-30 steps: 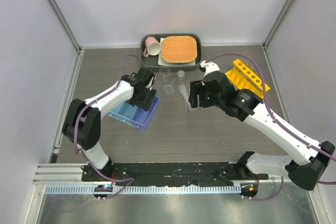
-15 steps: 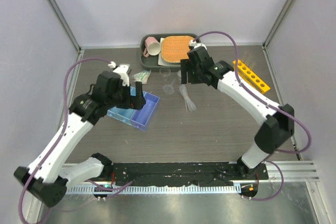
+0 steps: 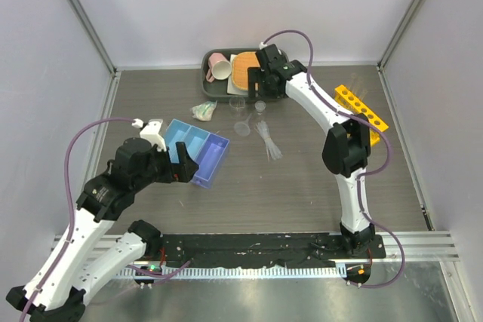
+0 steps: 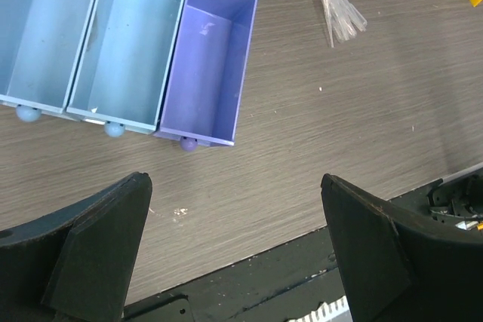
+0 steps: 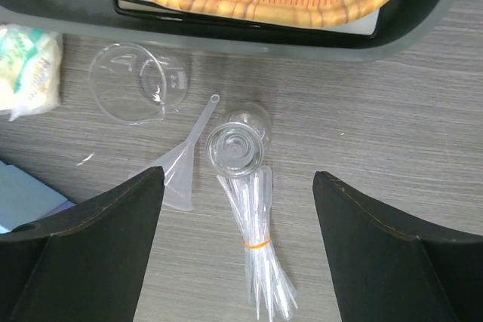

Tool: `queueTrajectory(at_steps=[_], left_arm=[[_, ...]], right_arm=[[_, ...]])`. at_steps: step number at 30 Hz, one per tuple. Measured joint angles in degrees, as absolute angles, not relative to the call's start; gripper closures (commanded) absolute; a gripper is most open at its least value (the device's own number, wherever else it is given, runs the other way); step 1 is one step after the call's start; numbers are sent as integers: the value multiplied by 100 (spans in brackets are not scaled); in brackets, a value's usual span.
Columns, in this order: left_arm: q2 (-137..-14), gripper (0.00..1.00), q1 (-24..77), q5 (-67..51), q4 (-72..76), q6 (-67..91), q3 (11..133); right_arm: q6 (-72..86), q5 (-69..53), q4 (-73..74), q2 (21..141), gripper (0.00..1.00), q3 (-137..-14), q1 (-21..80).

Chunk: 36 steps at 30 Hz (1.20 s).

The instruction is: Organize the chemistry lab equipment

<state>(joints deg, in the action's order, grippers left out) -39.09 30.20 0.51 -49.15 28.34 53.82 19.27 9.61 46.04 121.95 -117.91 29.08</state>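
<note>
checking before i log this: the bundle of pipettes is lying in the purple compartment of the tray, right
Not quite. The left wrist view shows the purple compartment empty; the bundle of pipettes lies on the table, apart from the tray.

We see the blue three-compartment tray [image 3: 195, 143] lying flat and skewed on the left part of the table [image 3: 302, 179], two compartments light blue and the outer one violet, all open upward. Toward the far middle stand a wide clear beaker [image 5: 138, 90] and, to its right, a smaller clear beaker [image 5: 238, 145], with a clear funnel [image 5: 179, 177] on its side just in front, its thin stem reaching up between the two. We find the clear pipettes [image 5: 260, 269] bundled by an orange band [image 5: 256, 244], lying flat with one end at the smaller beaker's base, while the yellow holed tube rack [image 3: 361, 109] sits diagonally, well apart on the right.
</note>
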Motion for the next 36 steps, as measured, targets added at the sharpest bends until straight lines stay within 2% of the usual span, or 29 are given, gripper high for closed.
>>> queueTrajectory(at_steps=[13,25,36], left_arm=[[-2665,0,3026,482,-4650,2856,4737],[-2716,0,3026,681,-4558,2707,4746],[-2722,0,3026,1105,-4563,2401,4775]], right_arm=[[1831,888,4980,13026,15,-12156,2912],[1767,910,4980,13371,15,-12162,2989],[1763,915,4978,13679,27,-12175,3028]])
